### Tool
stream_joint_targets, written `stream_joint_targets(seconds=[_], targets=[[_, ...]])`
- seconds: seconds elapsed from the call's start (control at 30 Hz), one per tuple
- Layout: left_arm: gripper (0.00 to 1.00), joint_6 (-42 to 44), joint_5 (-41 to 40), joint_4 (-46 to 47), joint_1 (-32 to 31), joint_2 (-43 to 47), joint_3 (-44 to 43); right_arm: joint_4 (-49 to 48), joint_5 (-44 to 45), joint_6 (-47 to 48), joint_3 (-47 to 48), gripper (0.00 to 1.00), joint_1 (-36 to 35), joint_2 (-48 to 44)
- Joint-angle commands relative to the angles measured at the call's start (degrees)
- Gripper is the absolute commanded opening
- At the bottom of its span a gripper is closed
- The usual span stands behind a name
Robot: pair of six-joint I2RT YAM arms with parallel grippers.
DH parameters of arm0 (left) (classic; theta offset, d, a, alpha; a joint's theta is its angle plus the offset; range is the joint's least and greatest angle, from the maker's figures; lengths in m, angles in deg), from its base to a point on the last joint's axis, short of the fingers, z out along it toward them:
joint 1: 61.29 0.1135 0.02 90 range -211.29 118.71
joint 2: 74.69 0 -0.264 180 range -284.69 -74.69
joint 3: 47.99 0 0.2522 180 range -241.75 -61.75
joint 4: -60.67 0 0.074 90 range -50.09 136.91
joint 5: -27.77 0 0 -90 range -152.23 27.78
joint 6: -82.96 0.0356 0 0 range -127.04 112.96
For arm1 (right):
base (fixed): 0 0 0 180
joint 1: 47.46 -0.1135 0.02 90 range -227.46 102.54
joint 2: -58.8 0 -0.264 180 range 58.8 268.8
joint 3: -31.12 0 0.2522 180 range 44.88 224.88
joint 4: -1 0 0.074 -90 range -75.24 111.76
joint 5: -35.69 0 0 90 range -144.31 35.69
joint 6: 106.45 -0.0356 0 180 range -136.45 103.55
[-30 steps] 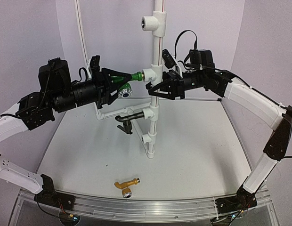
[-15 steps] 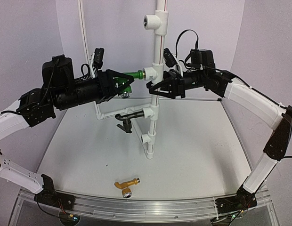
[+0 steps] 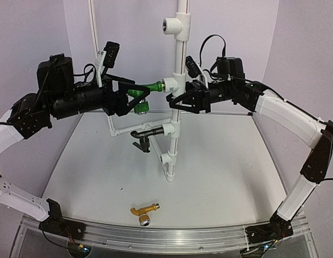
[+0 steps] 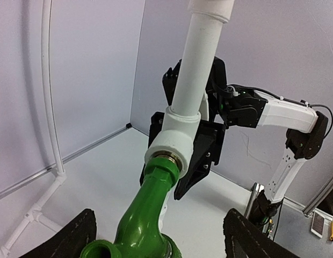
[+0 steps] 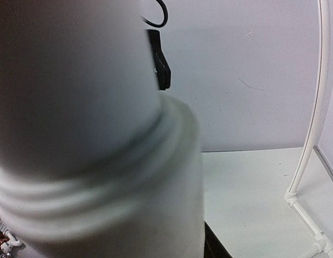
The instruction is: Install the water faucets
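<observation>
The green faucet [image 3: 140,94] lies level, its threaded end in the middle tee [image 3: 171,84] of the upright white pipe [image 3: 180,56]. My left gripper [image 3: 135,98] is open around it from the left. In the left wrist view the green faucet [image 4: 147,209] runs up into the tee [image 4: 174,141], between my fingers [image 4: 75,239]. My right gripper [image 3: 176,102] is shut on the white pipe just below that tee; the pipe [image 5: 91,161] fills the right wrist view, blurred. The black faucet [image 3: 144,135] hangs from a lower tee. The golden-orange faucet [image 3: 144,212] lies on the table near the front.
An open tee [image 3: 174,24] sits high on the pipe and another outlet [image 3: 166,158] low near its base. A thin white pipe frame [image 3: 110,129] stands at the back left. A metal rail [image 3: 172,236] runs along the table's front edge.
My left wrist has rolled with the green faucet, turning it in the tee; the knob's silver cap has turned out of sight. The right arm has not moved.
</observation>
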Motion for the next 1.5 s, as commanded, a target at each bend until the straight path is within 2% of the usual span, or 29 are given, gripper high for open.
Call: stream_joint_targets(seconds=[0.0,0.2,0.5,1.0,1.47], targets=[[0.85,1.55,0.83,-1.31,0.28,4.15,2.29,1.23,-0.78,-3.36,-0.48,0.0,0.27,-1.81],[0.94,-4.55,-3.24,1.93,0.28,8.52,9.46,1.27,-1.11,-3.88,-0.46,0.0,0.31,-1.71],[0.94,-12.12,-1.27,8.13,0.28,8.63,15.55,1.24,-1.66,-4.34,-0.68,0.0,0.35,-1.84],[0.91,-11.52,-3.5,12.7,2.14,6.19,17.41,1.27,-2.53,-4.94,-0.73,0.0,0.38,-2.35],[0.89,-13.83,-1.61,16.46,8.28,7.79,22.78,1.24,-3.43,-5.29,-1.05,0.0,0.37,-2.51]])
